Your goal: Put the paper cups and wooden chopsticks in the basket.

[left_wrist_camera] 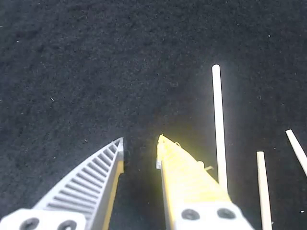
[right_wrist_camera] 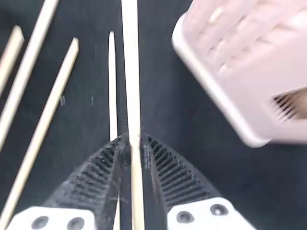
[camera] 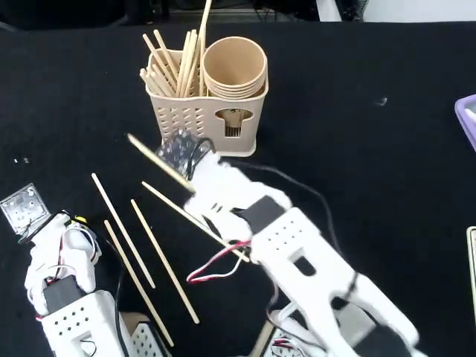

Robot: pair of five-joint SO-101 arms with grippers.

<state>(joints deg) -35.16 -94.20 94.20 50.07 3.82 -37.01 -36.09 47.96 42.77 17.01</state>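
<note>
now the right gripper (right_wrist_camera: 135,140) pinches one chopstick (right_wrist_camera: 130,72), jaws closed narrow on it, held up just near of the basket (camera: 195,119) at the far middle. stacked cups (camera: 234,67) and bundled chopsticks (camera: 175,71) stand inside it. several loose chopsticks (camera: 123,230) lie near left. the left gripper (left_wrist_camera: 140,143) hovers beside them, jaws slightly apart, empty. each stick looks light, stiff and smooth, so a pinch near its middle should stop it swivelling.
</note>
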